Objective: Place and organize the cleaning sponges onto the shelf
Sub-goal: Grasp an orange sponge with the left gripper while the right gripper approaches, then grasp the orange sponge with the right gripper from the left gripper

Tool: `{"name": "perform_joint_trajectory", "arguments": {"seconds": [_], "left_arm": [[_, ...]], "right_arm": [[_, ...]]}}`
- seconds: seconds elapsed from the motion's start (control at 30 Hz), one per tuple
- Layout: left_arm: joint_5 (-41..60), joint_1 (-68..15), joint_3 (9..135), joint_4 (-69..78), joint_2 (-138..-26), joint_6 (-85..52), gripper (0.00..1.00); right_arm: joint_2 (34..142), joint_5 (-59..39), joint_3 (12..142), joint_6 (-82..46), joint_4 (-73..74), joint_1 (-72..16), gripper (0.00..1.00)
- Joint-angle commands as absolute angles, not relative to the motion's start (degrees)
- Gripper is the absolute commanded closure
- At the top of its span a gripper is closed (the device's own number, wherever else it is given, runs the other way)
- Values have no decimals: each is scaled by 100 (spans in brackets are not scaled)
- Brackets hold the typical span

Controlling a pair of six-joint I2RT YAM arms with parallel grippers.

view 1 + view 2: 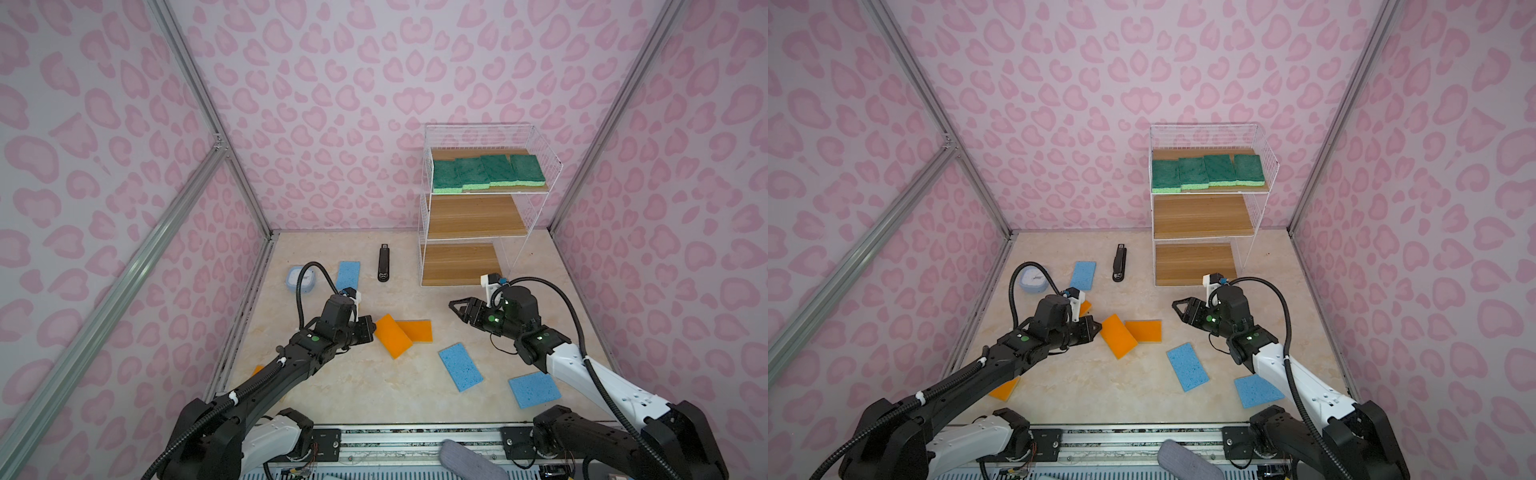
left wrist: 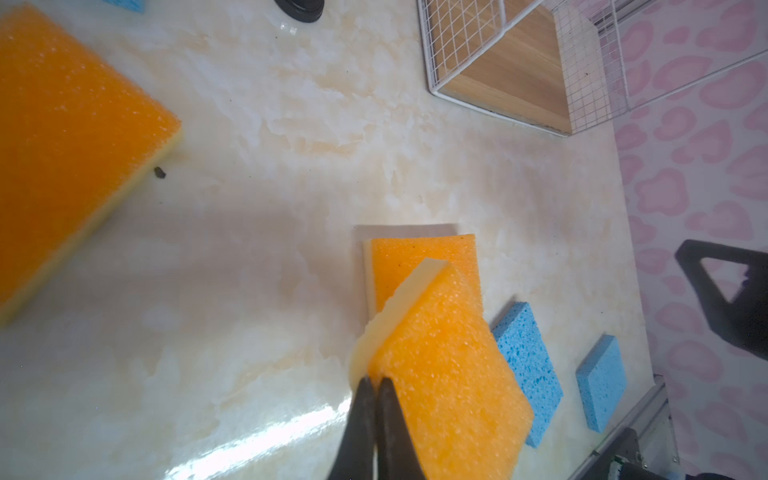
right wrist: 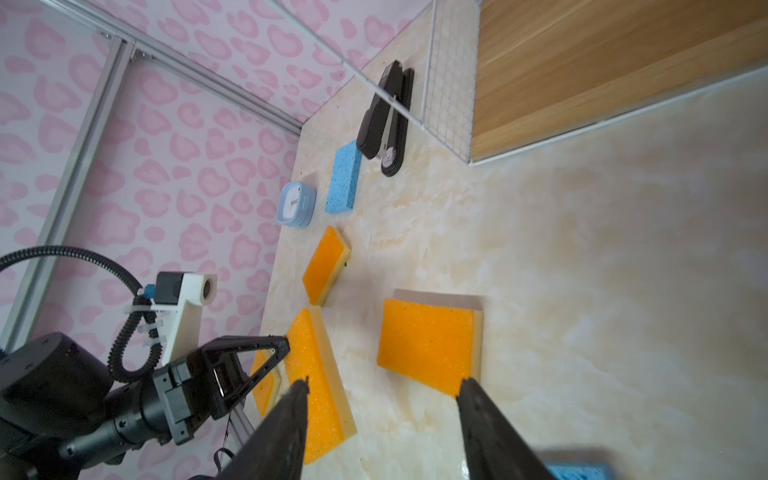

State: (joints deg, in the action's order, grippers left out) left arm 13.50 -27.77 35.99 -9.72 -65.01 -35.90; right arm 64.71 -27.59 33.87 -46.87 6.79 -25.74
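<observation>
left gripper (image 2: 374,380) is closed on the near corner of the tilted orange sponge (image 2: 440,374); right gripper (image 3: 385,382), jaws apart, faces the flat orange sponge (image 3: 428,343).

Left tool (image 2: 374,380) pinched (low), right tool (image 3: 384,382) parted

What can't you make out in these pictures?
Tilted sponge in the left gripper: left wrist view, cut off by the bottom edge.
Orange sponge: a top view, nearly all under the left arm.
Blue sponge: right wrist view, cut off by the bottom edge.
Grey thing: both top views, cut off below, unidentifiable.
Clock: hands too small to read anywhere.
</observation>
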Motion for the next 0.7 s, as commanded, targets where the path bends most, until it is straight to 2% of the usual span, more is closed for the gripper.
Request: {"name": "perform_joint_trajectory", "arguments": {"seconds": [0.0, 0.2, 0.27, 0.4, 0.67], "left_arm": [[1793, -2701, 3824, -982, -6491, -3596, 96], [2094, -2572, 4068, -884, -6556, -3725, 96], [2150, -2519, 4115, -836, -6565, -3761, 96], [2239, -2406, 4165, -768, -6541, -3814, 96], [2390, -2272, 4213, -689, -6530, -3871, 96]], "right_arm": [[6888, -3097, 3460, -4570, 1365, -3014, 46], [7664, -3146, 3769, -4621, 1813, -3797, 40], [7854, -3205, 3871, -4627, 1905, -3948, 40], [8072, -3339, 3909, -4834, 2241, -4041, 48], [8224, -3436, 3820, -5066, 2556, -4035, 56]]}}
